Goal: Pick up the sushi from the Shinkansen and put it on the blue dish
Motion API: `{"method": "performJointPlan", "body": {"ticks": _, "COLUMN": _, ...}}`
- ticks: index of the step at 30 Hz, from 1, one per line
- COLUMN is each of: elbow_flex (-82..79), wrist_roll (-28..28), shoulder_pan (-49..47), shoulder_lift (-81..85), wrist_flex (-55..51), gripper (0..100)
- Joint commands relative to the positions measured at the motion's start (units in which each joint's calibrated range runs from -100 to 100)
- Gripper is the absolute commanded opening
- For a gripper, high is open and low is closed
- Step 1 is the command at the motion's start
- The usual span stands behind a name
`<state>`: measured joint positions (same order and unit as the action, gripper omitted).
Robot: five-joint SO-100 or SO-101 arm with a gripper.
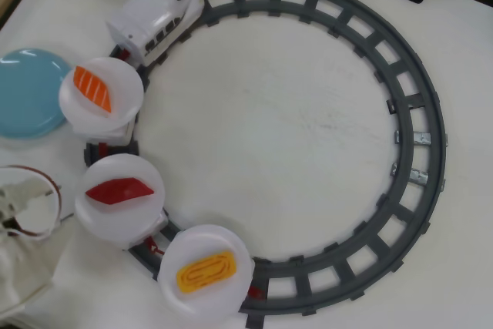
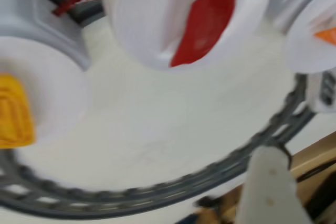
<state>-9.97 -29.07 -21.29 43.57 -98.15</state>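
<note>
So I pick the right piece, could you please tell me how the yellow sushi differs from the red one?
The yellow sushi is a rounded rectangle with a swirled orange pattern; the red sushi is a plain pointed diamond. Yellow rides the rearmost car, red the middle one. Each lies flat on a round white plate.

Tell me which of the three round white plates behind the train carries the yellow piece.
The last white plate, farthest from the white bullet train, holds the yellow-orange swirled sushi. The other two carry an orange striped piece and a dark red diamond piece.
</note>
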Motion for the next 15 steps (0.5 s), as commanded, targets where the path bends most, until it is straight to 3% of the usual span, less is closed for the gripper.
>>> {"method": "performJointPlan", "body": {"ticks": 1, "elbow_flex": -1.03, "wrist_roll": 1.88, "shoulder_pan": 7.82, "shoulder_lift": -0.39, "wrist_flex": -0.49, "gripper": 14}}
{"method": "performJointPlan", "body": {"ticks": 7, "elbow_flex": -9.5, "wrist_roll": 4.6, "shoulder_pan": 14.95, "shoulder_lift": -1.3, "wrist_flex": -0.07, "gripper": 14}}
{"method": "performJointPlan", "body": {"ticks": 15, "elbow_flex": -16.54, "wrist_roll": 5.75, "shoulder_pan": 20.15, "shoulder_lift": -14.16, "wrist_flex": 9.11, "gripper": 14}}
